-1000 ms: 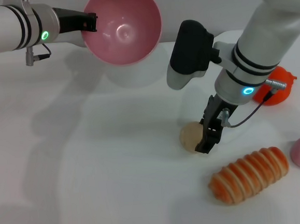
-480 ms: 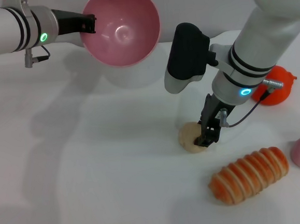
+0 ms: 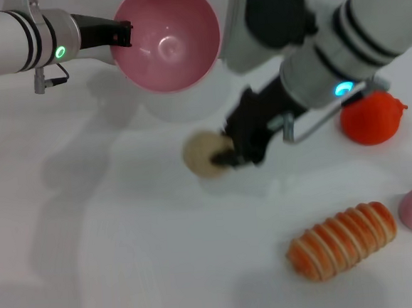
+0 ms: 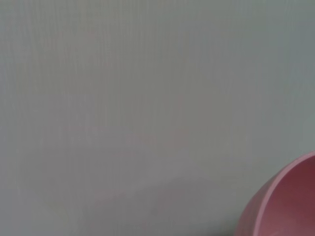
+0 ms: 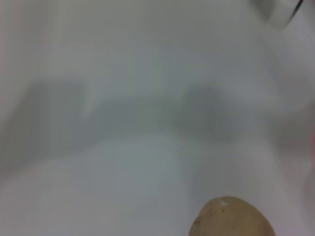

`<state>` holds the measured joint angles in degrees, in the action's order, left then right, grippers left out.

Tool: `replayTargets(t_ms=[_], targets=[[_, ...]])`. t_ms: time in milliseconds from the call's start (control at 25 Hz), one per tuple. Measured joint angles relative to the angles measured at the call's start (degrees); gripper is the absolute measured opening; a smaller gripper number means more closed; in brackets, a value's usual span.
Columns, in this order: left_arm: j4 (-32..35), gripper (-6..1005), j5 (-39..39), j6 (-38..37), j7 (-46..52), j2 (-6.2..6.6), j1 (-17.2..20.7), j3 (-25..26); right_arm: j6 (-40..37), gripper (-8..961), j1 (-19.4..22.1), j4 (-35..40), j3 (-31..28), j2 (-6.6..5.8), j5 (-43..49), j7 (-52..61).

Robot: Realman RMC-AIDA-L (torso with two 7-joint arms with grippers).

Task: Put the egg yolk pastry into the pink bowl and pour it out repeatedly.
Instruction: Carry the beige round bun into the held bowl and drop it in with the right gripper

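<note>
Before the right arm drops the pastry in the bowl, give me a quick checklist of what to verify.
1. Small pale beige egg yolk pastry ball held in the right claw: ok, lifted off the table.
2. Glossy pink plastic bowl held at its rim by the left claw: ok.
3. Bowl mouth facing the head camera: ok, tilted.
4. Bowl empty: ok.
5. Pastry over the bowl: not ok, it is below and beside it.
6. Orange-and-cream striped bread roll out of the path: ok.

Head view high, looking down on table (image 3: 129,260), wrist views close, sharing bowl (image 4: 288,206) and pastry (image 5: 231,219).
</note>
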<state>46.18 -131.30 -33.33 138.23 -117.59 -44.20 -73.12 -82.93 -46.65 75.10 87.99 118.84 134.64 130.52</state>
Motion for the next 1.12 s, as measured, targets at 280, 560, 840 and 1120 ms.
replayTargets(t_ms=[280, 560, 840, 1120], targets=[[-0.04, 126, 0.09, -0.72, 0.02, -0.29, -0.14, -1.48, 17.14, 270, 9.79, 11.83, -9.05, 0.32, -11.45, -6.08], [0.65, 126, 3.66, -2.68, 0.02, -0.48, -0.59, -6.05, 26.8, 218, 10.36, 6.0, -8.18, 0.08, -15.36, -11.45], [1.85, 127, 3.95, -4.32, 0.17, -0.51, -0.86, -7.14, 33.29, 204, 9.36, 0.64, -6.36, 0.05, -15.02, -14.92], [1.62, 128, 3.96, -4.71, 0.28, -0.53, -0.88, -7.14, 35.64, 344, 10.93, 1.14, -5.88, 0.06, -15.13, -15.35]])
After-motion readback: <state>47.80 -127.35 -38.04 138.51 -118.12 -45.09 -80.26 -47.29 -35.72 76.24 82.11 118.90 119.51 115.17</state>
